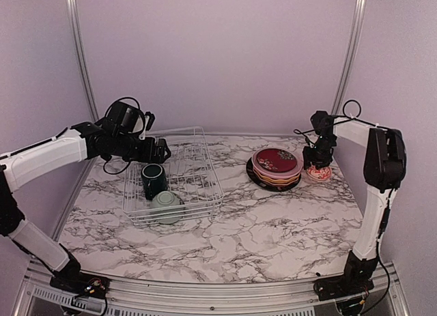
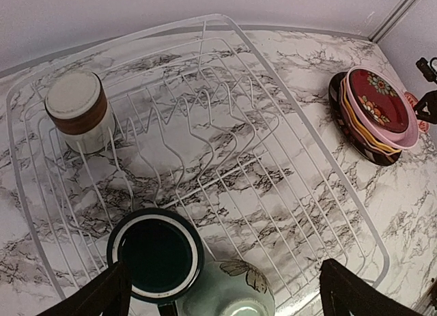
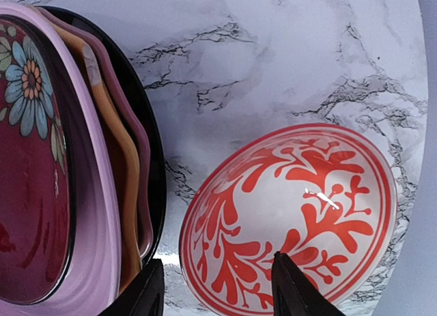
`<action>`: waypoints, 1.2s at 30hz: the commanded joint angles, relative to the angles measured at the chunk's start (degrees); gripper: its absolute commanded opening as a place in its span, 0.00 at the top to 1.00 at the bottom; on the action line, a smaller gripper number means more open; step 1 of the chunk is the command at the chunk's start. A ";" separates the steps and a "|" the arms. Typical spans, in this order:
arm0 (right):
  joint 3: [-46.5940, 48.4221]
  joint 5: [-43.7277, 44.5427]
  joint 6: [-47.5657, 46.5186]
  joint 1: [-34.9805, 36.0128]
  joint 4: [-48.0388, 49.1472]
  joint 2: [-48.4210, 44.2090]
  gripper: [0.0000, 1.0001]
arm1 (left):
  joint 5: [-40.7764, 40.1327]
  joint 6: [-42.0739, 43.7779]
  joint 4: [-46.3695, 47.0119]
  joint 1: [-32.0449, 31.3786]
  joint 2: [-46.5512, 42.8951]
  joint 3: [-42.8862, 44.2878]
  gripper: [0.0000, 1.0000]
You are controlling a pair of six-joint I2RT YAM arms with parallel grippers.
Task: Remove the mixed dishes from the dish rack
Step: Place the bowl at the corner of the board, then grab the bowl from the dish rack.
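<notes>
Right claw (image 3: 218, 292) over bowl (image 3: 293, 207) beside plates (image 3: 75, 159)

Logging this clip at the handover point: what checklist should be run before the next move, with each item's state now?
1. floral bowl resting on the table beside the plate stack: ok.
2. right gripper open: ok.
3. left gripper open above the dish rack: ok.
4. Rack emptied: not ok; dark green mug, pale green bowl and white-and-brown cup are inside.
5. Mug apart from pale green bowl: not ok, they look touching.

Plate stack (image 1: 276, 167) lies right of dish rack (image 1: 194, 169).
</notes>
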 commanded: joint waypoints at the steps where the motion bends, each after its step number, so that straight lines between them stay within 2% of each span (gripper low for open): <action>1: 3.03 -1.12 0.52 0.11 -0.43 -1.41 0.45 | 1.63 -3.75 -3.09 -0.12 -3.73 -4.52 0.01; 9: 5.33 -1.69 0.75 -0.24 -0.91 -2.43 0.30 | 3.57 -5.80 -7.75 -1.55 -5.83 -9.38 0.01; 15: 5.70 -4.53 1.23 -1.38 -0.92 -3.55 0.20 | 2.27 -2.68 -13.46 -4.82 -1.94 -7.19 0.01; 23: 6.47 -4.58 0.89 -2.31 -1.49 -4.92 0.18 | -2.20 0.73 -17.91 -11.01 1.09 -6.55 0.19; 31: 7.70 -5.43 0.89 -2.61 -2.25 -5.27 0.18 | -4.95 2.76 -18.44 -12.60 7.08 -2.93 0.36; 36: 7.64 -5.97 0.80 -2.94 -2.59 -5.61 0.18 | -4.64 2.54 -18.40 -12.61 11.21 -0.23 0.41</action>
